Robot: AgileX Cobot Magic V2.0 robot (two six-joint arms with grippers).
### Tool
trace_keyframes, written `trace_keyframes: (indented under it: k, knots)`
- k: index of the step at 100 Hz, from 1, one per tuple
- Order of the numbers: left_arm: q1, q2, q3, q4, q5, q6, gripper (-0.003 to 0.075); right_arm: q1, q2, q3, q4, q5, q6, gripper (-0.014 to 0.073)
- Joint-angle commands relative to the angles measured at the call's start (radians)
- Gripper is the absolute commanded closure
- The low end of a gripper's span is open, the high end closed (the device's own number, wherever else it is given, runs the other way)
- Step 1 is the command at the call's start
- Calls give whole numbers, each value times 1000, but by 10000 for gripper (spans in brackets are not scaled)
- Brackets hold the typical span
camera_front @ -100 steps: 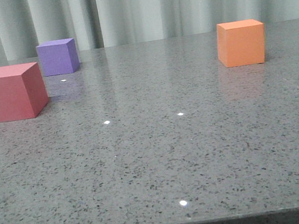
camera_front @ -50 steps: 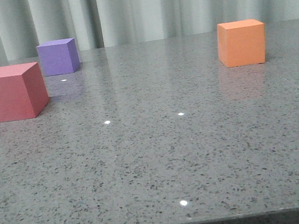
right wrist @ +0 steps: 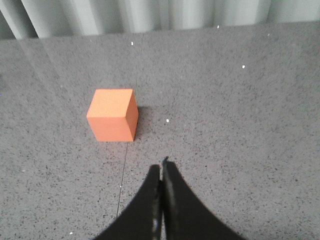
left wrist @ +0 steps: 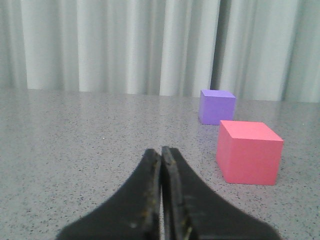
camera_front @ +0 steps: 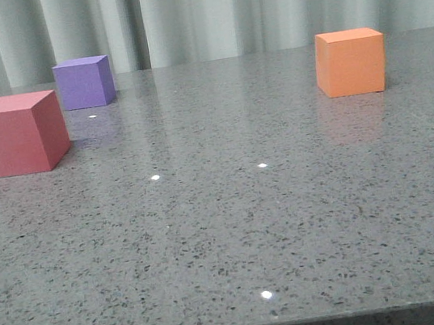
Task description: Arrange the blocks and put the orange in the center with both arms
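Three foam cubes sat untouched on a speckled grey table before a pale curtain, as a two-armed robot stood ready to line them up with the orange one in the middle. The orange cube rested alone on the right side of the table, well apart from the others. The red cube sat at the left, with the purple cube just behind it and nearer the curtain, the two close together but not touching.

Neither arm appeared in the front view. The left gripper, seen from its own wrist camera, was pressed narrow, fingertips together and holding nothing, low over bare table short of the red cube and purple cube. The right gripper was likewise closed and empty, poised higher and looking down on the orange cube, which lay a little ahead and to one side of its fingers.

The split suggested the plan: each arm faced the cubes on its own side. No step of the arranging appeared begun, and both grippers would need to spread before taking a cube.
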Motion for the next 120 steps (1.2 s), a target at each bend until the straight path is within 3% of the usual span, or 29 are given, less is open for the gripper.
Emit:
trace_keyframes:
  k: [1, 8, 15, 34, 40, 73, 92, 120]
  knots:
    - [2, -34, 43, 1, -81, -10, 741, -8, 45, -43, -7, -55, -7, 653]
    - [2, -34, 43, 1, -81, -10, 741, -8, 66, -43, -7, -48, -7, 602]
    - [2, -34, 43, 1, -81, -10, 741, -8, 83, -43, -7, -39, -7, 494]
    - [2, -34, 43, 1, -81, -10, 741, -8, 93, -42, -7, 3, -7, 23]
    - [2, -34, 43, 1, -81, -10, 741, -8, 93, -42, -7, 7, -7, -70]
    - [2, -34, 43, 1, -81, -10, 741, 18, 135, -70, 63, 16, -7, -36]
    - [2, -34, 43, 1, -81, -10, 741, 106, 317, -170, 67, -26, -7, -36]
    - [2, -34, 43, 1, -81, -10, 741, 114, 638, -426, 83, -23, -7, -36]
